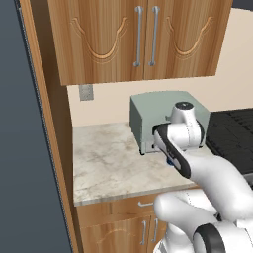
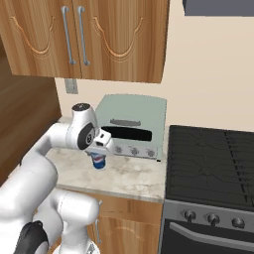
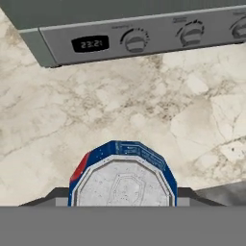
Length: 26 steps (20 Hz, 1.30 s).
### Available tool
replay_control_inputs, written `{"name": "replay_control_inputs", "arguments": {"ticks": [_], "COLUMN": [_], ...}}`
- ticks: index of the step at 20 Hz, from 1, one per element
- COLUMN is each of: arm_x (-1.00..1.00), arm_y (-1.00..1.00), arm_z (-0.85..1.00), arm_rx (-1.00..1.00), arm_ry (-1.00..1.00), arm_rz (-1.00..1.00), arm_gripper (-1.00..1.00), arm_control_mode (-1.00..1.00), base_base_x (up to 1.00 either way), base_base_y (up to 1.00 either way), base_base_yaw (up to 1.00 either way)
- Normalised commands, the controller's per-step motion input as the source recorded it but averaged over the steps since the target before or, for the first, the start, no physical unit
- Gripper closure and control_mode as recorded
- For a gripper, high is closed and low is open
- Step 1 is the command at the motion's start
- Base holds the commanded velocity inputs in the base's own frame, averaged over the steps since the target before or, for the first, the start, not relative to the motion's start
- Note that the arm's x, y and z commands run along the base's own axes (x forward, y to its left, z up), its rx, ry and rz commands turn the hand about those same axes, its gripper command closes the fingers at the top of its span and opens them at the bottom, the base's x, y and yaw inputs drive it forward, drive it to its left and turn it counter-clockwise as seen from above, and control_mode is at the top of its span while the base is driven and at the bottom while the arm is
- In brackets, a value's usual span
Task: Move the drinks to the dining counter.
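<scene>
Blue, with a silver top and a flash of red on its side, the short soda can [image 3: 122,180] stands on the beige veined marble counter [image 1: 111,165] just in front of the grey toaster oven [image 2: 133,125], and the white arm's end effector [image 2: 99,151] sits right over it. From the hand view the can lies dead centre between the two dark fingers [image 3: 53,196], one showing at each flank of the can; they seem to be set against its sides, though the contact itself is hidden at the bottom edge, so I would call it a grip only with some caution. To do this step well, I judge the squeeze should be made firm before any lift, since a smooth round can will slip or twist if pinched lightly. Then raise it straight up, clear of the counter and away from the oven's knob panel [image 3: 144,38], keeping it upright. The black stove [image 2: 213,163] lies to one side, so any swing should be kept clear of it.
</scene>
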Motion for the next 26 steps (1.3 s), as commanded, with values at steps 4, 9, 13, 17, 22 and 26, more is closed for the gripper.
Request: {"name": "replay_control_inputs", "arguments": {"ticks": [4,9,13,17,22,26], "arm_x": [-0.23,-0.12,-0.06,-0.01,0.0,-0.02], "arm_y": [0.07,0.02,0.0,0.0,0.0,0.01], "arm_z": [0.32,0.19,0.36,0.39,0.31,0.19], "arm_rx": [-0.04,-0.01,0.0,0.0,0.0,0.0], "arm_ry": [-0.08,-0.01,0.0,0.0,0.0,0.03], "arm_rz": [0.0,0.0,0.0,0.01,0.05,0.06], "arm_gripper": [1.0,1.0,1.0,1.0,1.0,1.0], "arm_control_mode": [-1.0,-1.0,-1.0,-1.0,-1.0,-1.0], "base_base_x": [0.0,0.0,0.0,0.0,0.0,0.0], "base_base_y": [0.0,0.0,0.0,0.0,0.0,0.0], "base_base_yaw": [0.0,0.0,0.0,0.0,0.0,0.0]}}
